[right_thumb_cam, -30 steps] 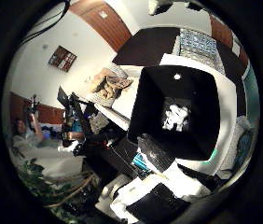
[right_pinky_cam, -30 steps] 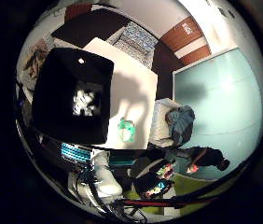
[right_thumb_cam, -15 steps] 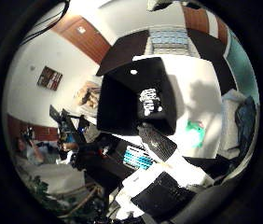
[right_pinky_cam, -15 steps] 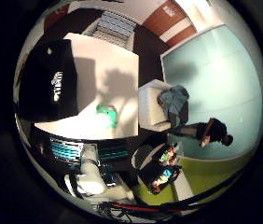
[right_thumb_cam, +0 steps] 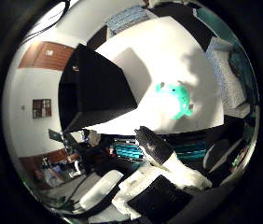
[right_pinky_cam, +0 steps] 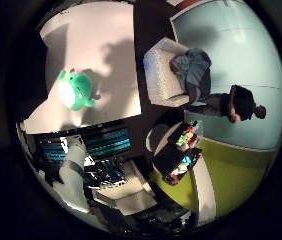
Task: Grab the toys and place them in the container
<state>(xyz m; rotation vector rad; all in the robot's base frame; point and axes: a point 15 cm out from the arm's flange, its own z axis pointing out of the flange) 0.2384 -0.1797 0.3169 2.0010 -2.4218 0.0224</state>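
Hovering: the hand (right_thumb_cam: pixel 155 148) hangs above a white table (right_thumb_cam: pixel 169 51), holding nothing.
Hand: one dark-tipped finger shows, reaching out fairly straight over the table's near edge; the rest is white and black parts at the view's rim. From what shows, the fingers look relaxed and apart, not clamped on anything.
Toy: a green toy (right_thumb_cam: pixel 174 100) with a white belly lies on the table just beyond that fingertip, not touching it. It looks like a small plush animal; its exact kind is hard to tell.
Container: a black container (right_thumb_cam: pixel 92 88) stands on the same table, beside the toy and a little nearer to the fingertip. Only its dark outer walls show; the inside is hidden.
Writing: none can be read anywhere.
Hard to make out: the clutter under the table's near edge, with teal-striped parts, is too dim to name. A framed picture (right_thumb_cam: pixel 41 108) on the far wall is too small to read.
Surface: plain white tabletop, with the hand's shadow across it.
Room: a white armchair (right_pinky_cam: pixel 163 75) with bluish cloth on it stands off the table's side, on a dark floor; a pale teal wall and a yellow-green strip lie beyond.
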